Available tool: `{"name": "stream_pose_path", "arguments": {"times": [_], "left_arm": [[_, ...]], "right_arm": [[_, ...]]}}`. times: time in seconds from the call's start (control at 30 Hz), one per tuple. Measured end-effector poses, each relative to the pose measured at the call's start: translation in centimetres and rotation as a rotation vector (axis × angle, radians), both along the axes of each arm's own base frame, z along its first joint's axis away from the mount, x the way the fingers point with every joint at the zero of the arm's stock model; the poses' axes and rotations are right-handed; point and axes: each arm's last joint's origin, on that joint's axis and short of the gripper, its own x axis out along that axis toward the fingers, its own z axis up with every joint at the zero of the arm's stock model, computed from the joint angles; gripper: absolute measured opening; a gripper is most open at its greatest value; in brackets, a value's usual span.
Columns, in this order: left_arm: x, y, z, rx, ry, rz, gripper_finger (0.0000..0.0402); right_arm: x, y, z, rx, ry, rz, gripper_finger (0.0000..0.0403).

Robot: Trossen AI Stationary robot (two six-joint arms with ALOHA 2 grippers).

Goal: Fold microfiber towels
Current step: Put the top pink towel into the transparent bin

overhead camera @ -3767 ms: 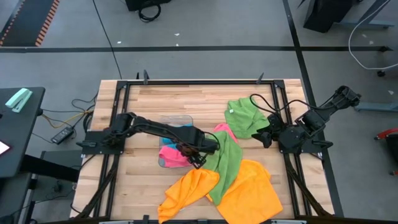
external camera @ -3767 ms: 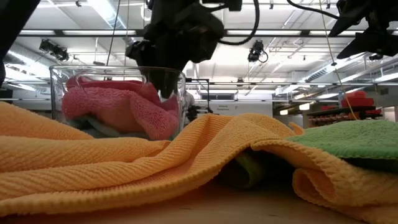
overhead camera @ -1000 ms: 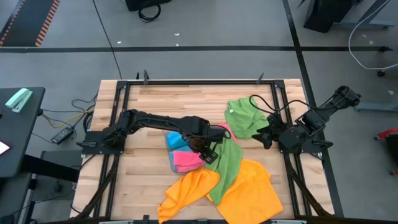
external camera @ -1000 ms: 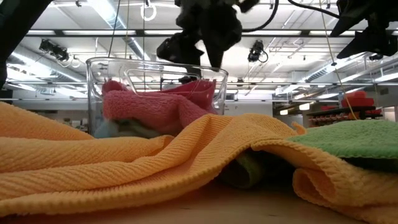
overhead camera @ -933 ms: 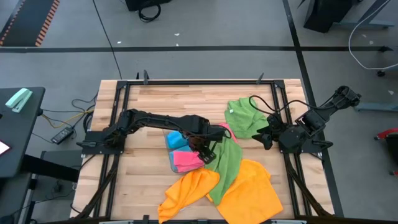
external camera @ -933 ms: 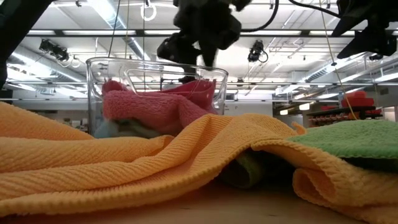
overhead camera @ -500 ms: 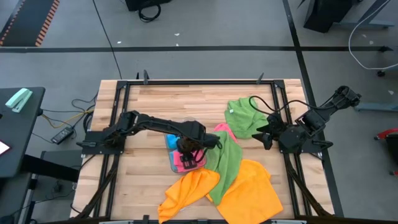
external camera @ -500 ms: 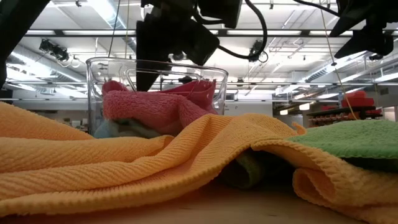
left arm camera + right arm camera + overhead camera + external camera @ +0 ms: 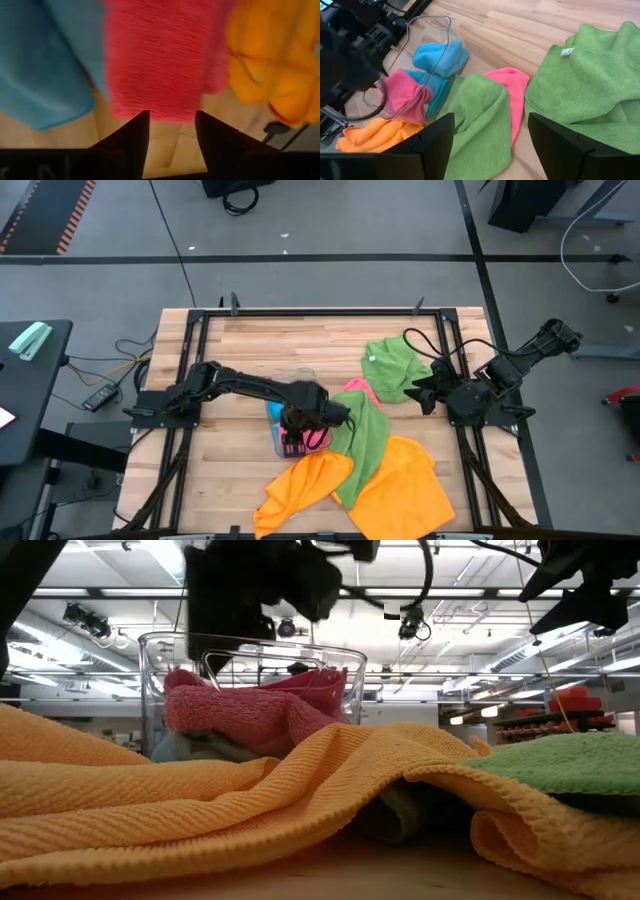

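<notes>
Shifting back toward its base since a sec ago, left gripper (image 9: 297,442) is hovering over the clear tray (image 9: 283,442), jaws parted w/ nothing between them, just above the pink towel (image 9: 152,55) lying beside the blue towel (image 9: 45,60) in the tray. Orange towels (image 9: 360,480) & a green towel (image 9: 366,442) are lying mid-tabletop (image 9: 250,340). Right gripper (image 9: 421,394) is waiting at the right edge, jaws open, beside another green towel (image 9: 392,365).

A wooden slat table (image 9: 250,340) is carrying a clear plastic tray (image 9: 437,30) near its middle, with orange towels (image 9: 400,485) lying along the near edge, a long green towel (image 9: 368,442), a pink towel (image 9: 512,97), and a bunched green towel (image 9: 395,368) toward the right.
</notes>
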Motion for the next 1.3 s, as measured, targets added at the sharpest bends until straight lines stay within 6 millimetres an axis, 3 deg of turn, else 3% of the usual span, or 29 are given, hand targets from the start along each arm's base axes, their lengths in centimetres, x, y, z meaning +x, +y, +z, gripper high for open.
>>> {"name": "stream_pose_path", "arguments": {"times": [0.13,0.37,0.67,0.97,1.3], "left_arm": [[-0.2,-2.0,-0.1,0.000,-0.030,-0.058,0.0207],[-0.7,-4.5,-0.2,0.195,-0.098,-0.127,0.0238],[-1.2,-6.7,-0.3,0.302,-0.159,-0.182,0.0210],[-1.2,-6.6,-0.3,0.340,-0.165,-0.140,0.0175],[-1.0,-6.8,-1.8,0.327,-0.099,-0.147,0.0160]], "right_arm": [[0.0,0.0,0.0,0.000,0.000,0.000,0.0262],[0.0,0.0,0.0,-0.006,0.002,0.003,0.0262],[0.0,0.0,0.0,-0.007,0.001,0.003,0.0262],[0.0,0.0,0.0,-0.007,0.001,0.003,0.0262],[0.0,0.0,0.0,-0.005,-0.002,0.003,0.0262]]}}
